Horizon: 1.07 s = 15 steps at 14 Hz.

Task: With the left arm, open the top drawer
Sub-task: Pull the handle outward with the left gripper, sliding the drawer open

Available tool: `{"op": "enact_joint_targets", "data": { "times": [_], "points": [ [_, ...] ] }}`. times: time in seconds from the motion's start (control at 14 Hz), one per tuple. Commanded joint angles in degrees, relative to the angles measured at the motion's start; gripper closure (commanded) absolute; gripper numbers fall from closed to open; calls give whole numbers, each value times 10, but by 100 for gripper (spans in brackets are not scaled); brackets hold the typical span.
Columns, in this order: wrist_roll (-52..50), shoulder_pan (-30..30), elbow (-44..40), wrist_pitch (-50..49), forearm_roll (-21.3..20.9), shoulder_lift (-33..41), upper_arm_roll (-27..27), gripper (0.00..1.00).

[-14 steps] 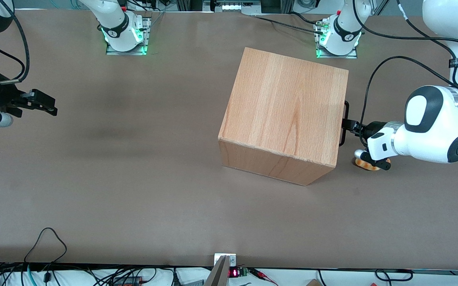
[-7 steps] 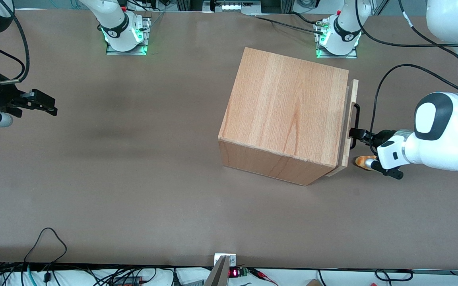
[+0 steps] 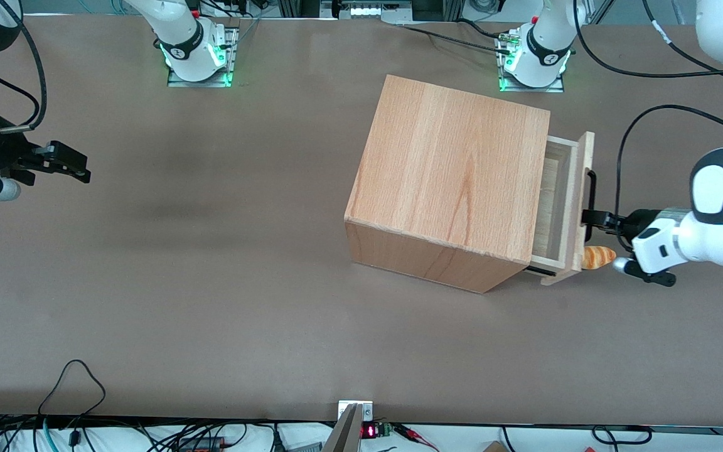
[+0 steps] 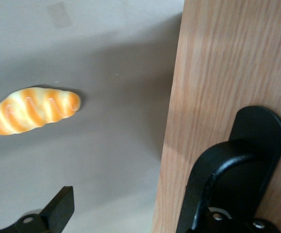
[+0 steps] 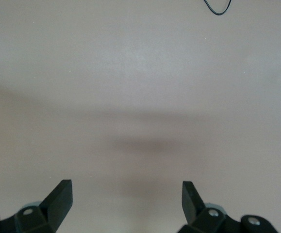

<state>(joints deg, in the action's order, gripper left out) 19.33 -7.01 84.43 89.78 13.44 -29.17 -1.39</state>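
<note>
The table (image 3: pixel 211 301) was brown and wide. On it, toward the working arm's end, stood the cabinet (image 3: pixel 449 182), a big box of light wood. The left arm (image 3: pixel 713 226) reached steeply down at the cabinet's front. The top drawer (image 3: pixel 565 207) was out of the cabinet part of the way, so a strip of its pale inside showed between the cabinet's edge and the thick front panel. On this panel sat the black handle (image 3: pixel 589 204).

The gripper (image 3: pixel 595 219) was at the handle, in front of the drawer. In the wrist view one finger (image 4: pixel 57 211) stood free over the table and the other was at the handle (image 4: pixel 237 165); whether the fingers were pressed on the bar I cannot tell. A small bread roll (image 3: pixel 599 257) lay on the table just beside the front panel, under the gripper.

In my judgement the step in hand was the pull itself, and it was well along. The next move would call for a straight pull along the drawer's own line, away from the cabinet, with the wrist kept steady so the handle does not slip out.
</note>
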Motion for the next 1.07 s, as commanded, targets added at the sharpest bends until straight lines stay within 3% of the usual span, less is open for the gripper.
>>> {"op": "enact_joint_targets", "data": {
  "times": [0.0,1.0],
  "points": [
    [5,-25,-22,0,-15,-17,-2,0],
    [5,-96,-63,10,-47,-19,4,0]
  ]
}}
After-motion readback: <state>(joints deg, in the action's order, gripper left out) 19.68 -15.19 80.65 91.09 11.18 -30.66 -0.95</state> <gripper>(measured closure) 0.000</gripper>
